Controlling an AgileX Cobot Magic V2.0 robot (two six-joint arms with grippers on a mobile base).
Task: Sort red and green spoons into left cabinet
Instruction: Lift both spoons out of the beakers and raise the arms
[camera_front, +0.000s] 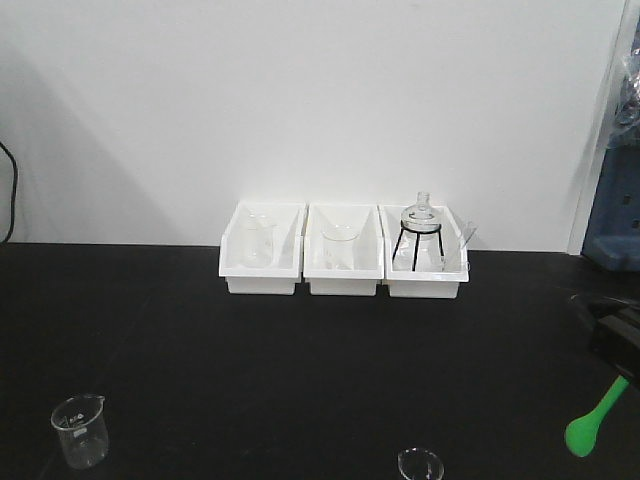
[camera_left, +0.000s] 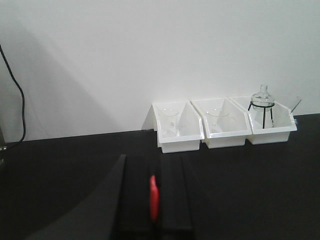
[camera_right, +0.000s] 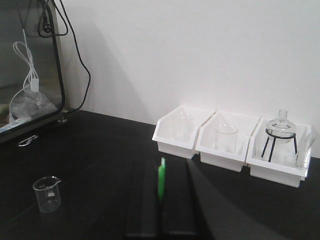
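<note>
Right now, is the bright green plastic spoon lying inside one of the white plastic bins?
No, the green spoon is clamped in the right gripper, short of the bins.

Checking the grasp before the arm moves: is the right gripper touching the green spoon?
Touching. The right wrist view shows the green spoon pinched edge-on between the two closed dark fingers of the right gripper.

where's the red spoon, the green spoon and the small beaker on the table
red spoon (camera_left: 154, 197): left wrist view, middle of its visible red part
green spoon (camera_front: 598, 414): front view, handle just above the oval bowl
small beaker (camera_front: 80, 432): front view, its glass wall
</note>
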